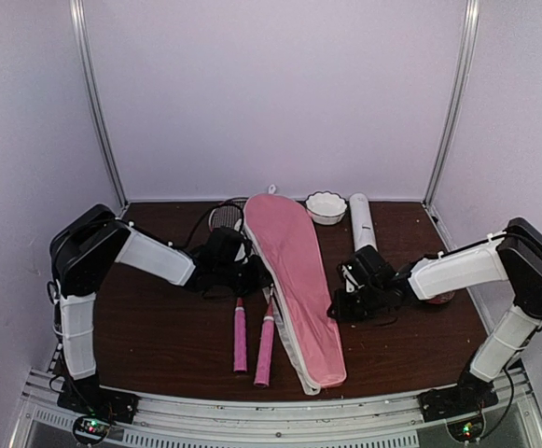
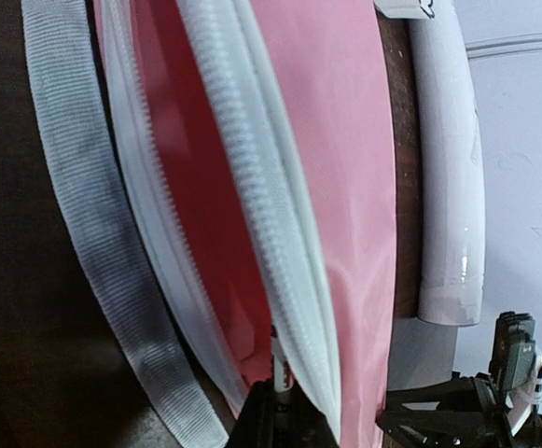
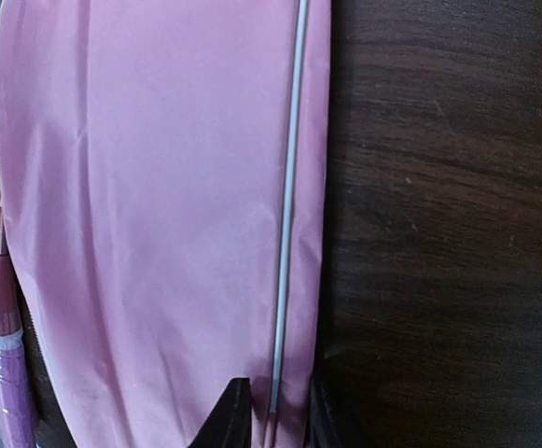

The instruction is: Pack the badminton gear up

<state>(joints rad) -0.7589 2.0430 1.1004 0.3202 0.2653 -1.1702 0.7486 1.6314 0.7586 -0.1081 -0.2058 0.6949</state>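
Observation:
The long pink cover (image 1: 294, 280) lies lengthwise in the middle of the table, its zipper open along the left side. My left gripper (image 1: 255, 273) is at that left edge, shut on the thin shaft of the right-hand racket. My right gripper (image 3: 272, 397) is closing on the cover's right piped edge (image 3: 289, 215). Two rackets with pink handles (image 1: 240, 341) (image 1: 265, 355) lie left of the cover, their heads (image 1: 224, 217) towards the back. The long white tube (image 1: 361, 222) lies at the back right.
A small white scalloped bowl (image 1: 326, 207) stands at the back between cover and tube. A grey webbing strap (image 2: 93, 233) trails from the cover's left side. Something reddish (image 1: 443, 297) shows under my right forearm. White walls close in the table.

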